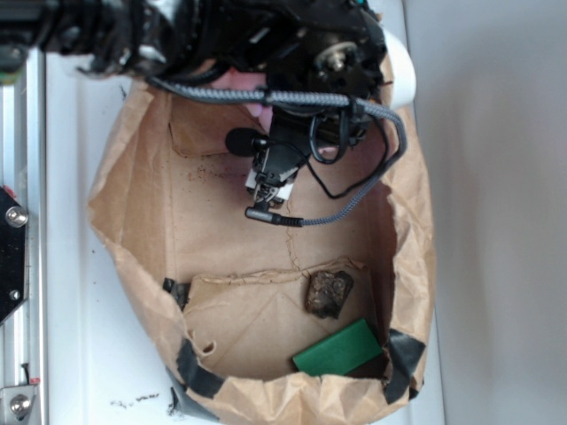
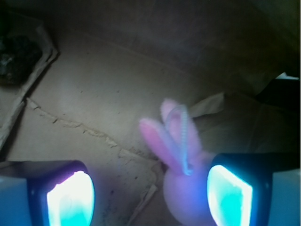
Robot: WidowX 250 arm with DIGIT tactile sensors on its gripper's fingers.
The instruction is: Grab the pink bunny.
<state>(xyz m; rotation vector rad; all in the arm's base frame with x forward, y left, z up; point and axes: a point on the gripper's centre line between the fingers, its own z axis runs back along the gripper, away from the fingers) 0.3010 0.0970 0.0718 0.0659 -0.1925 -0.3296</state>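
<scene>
Pincer (image 2: pixel 150 195) spread wide, gripping nothing; pads (image 2: pixel 70 200) glowing cyan in wrist view. Pink bunny (image 2: pixel 181 181) between the fingers, off-centre, tight against the right-hand pad as seen in that view, contact unclear. Wide gap to the other pad. Soft fuzzy pink, rounded body, long ears pointing up in wrist view. Sits on creased floor of the brown paper bag (image 1: pixel 133 177). Mostly hidden under arm in exterior view. Dark brown lump (image 1: pixel 329 293) and green block (image 1: pixel 337 349) at the bag's far end, close together. Bag on white bench (image 1: pixel 75 336).
</scene>
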